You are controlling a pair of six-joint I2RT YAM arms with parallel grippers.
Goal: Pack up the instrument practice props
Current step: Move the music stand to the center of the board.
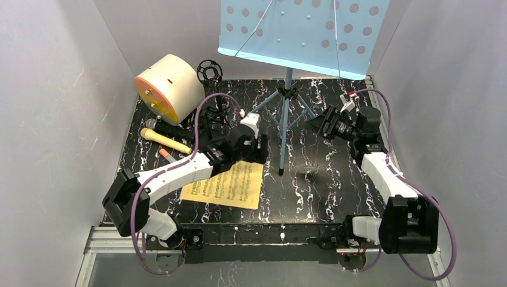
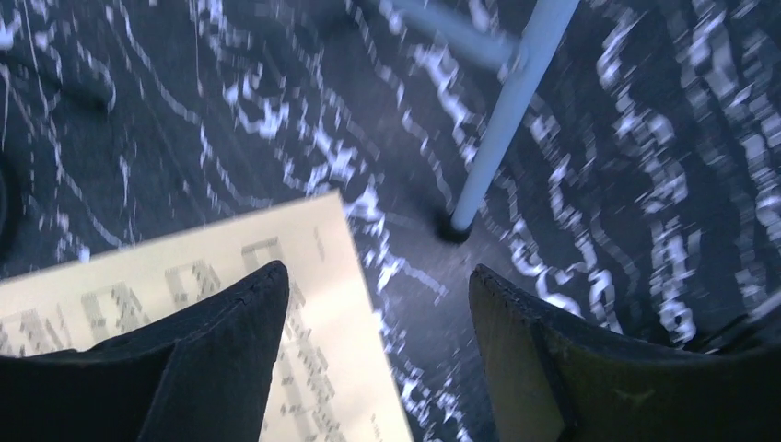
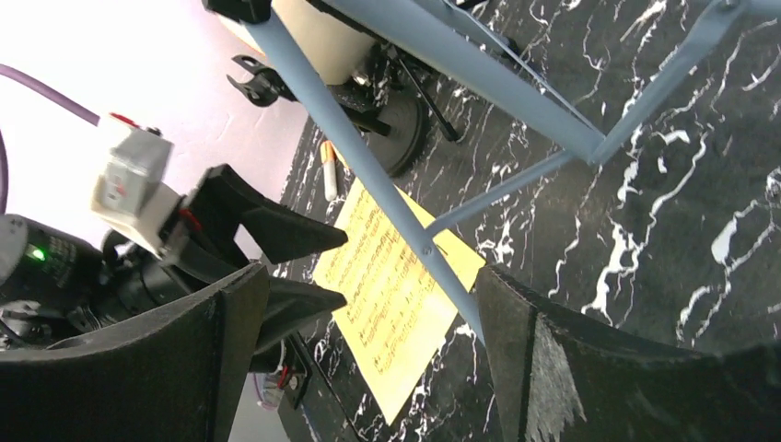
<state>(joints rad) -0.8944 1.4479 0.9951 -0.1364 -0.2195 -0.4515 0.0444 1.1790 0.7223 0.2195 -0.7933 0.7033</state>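
Note:
The blue perforated music rack (image 1: 305, 30) stands on its tripod (image 1: 286, 119) at the back centre. A yellow score sheet (image 1: 230, 188) lies flat in front of it. My left gripper (image 1: 260, 154) is open and empty, hovering over the sheet's far right corner (image 2: 184, 276), close to a tripod leg's foot (image 2: 453, 226). My right gripper (image 1: 320, 122) is open and empty, just right of the tripod legs (image 3: 368, 166), facing the sheet (image 3: 396, 285). A cream microphone (image 1: 167, 140) and a silver-headed black one (image 1: 170, 128) lie at the left. The lavender sheet is out of view.
A big cream cylinder with an orange face (image 1: 170, 86) lies at the back left, with a black round clip (image 1: 209, 70) beside it. A black round base (image 3: 401, 129) and a small white-and-orange stick (image 1: 166, 155) sit near the microphones. White walls enclose the black marbled table (image 1: 335, 191).

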